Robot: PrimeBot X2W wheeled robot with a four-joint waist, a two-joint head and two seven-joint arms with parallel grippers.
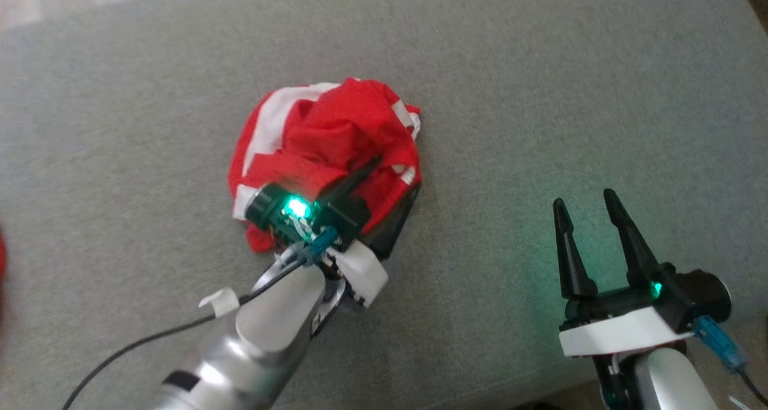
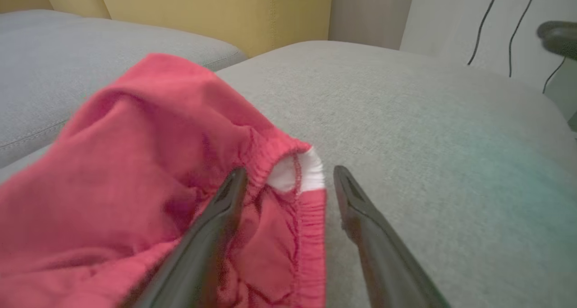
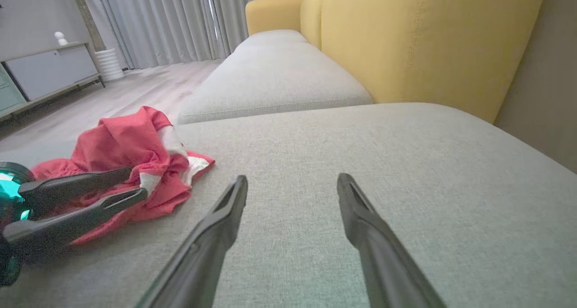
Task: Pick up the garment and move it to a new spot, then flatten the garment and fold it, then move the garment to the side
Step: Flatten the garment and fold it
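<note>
The red garment [image 1: 324, 146] with white stripes lies crumpled in a heap on the grey sofa cushion [image 1: 540, 98]. My left gripper [image 1: 397, 173] is open at the heap's near right edge. In the left wrist view its fingers [image 2: 225, 199] straddle the garment's [image 2: 135, 163] elastic hem and a white patch, with the left finger over the cloth and the right one over bare cushion. The right wrist view shows the garment [image 3: 130, 141] at the left, with the left gripper [image 3: 137, 184] against it. My right gripper [image 1: 585, 200] stands open over bare cushion to the garment's right, holding nothing [image 3: 293, 181].
A yellow backrest [image 3: 428, 42] rises behind the cushion. A seam [image 3: 275, 107] parts this cushion from a second grey one [image 3: 270, 69]. Wooden floor [image 3: 135, 87], a low cabinet [image 3: 49, 69] and curtains lie beyond. A red patch [image 1: 2, 254] shows at the left edge.
</note>
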